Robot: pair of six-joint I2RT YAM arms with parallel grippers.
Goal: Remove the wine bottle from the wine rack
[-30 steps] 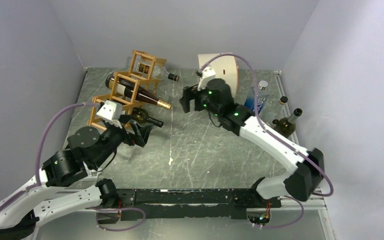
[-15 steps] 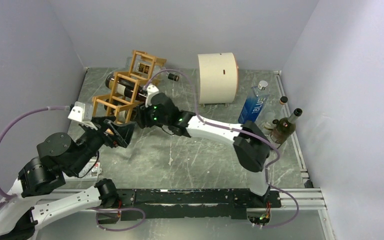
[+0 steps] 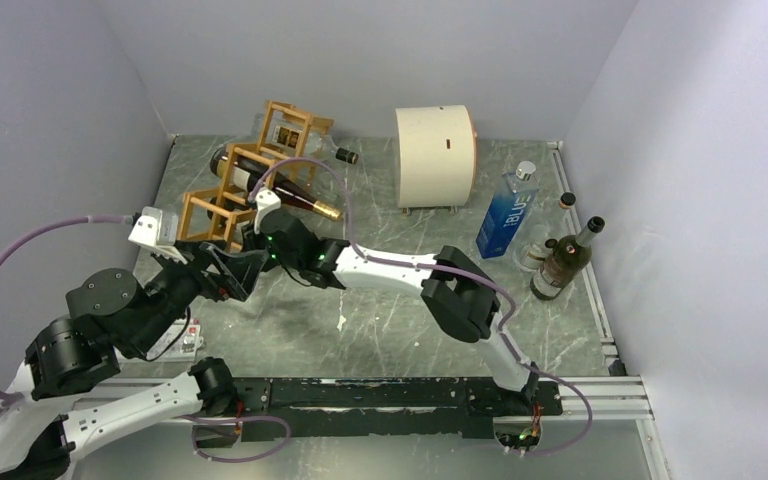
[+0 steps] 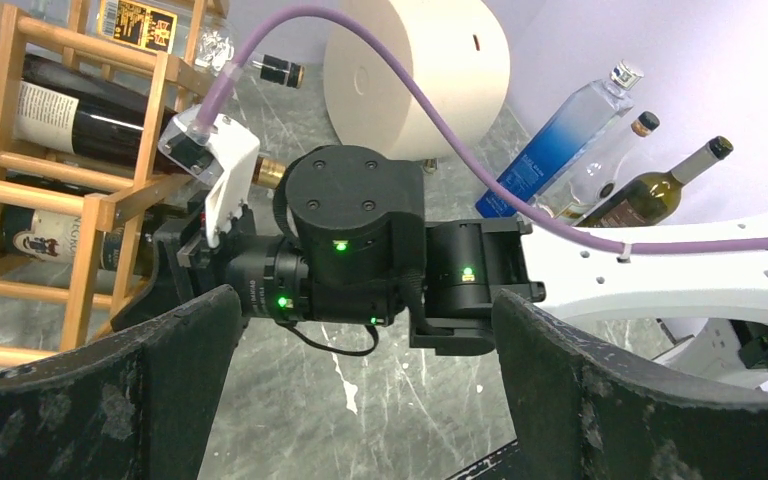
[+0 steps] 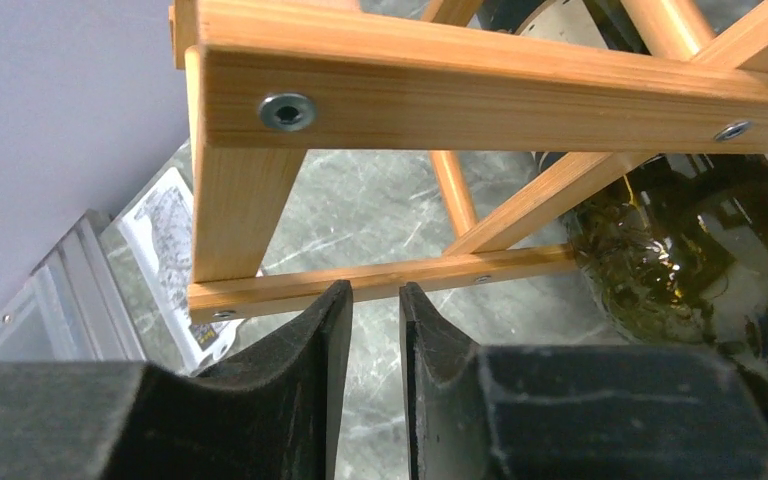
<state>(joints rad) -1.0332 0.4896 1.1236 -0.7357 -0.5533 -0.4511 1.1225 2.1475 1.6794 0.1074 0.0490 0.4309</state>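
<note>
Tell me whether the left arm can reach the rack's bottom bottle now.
Probably not. The right arm's wrist sits between the open left tool and the bottom bottle, covering its neck end, and the wine rack's sticks fence its sides.

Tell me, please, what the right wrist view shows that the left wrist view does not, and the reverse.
Only the right wrist view: the right gripper from up close, shut with nothing between its fingers, a bolt head in a bar of the wine rack, and a printed paper on the table. Only the left wrist view: the left gripper, wide open, the right arm's wrist, the cream drum and the blue bottle. Both: the wine rack, a wine bottle lying in it, and the marbled table.
</note>
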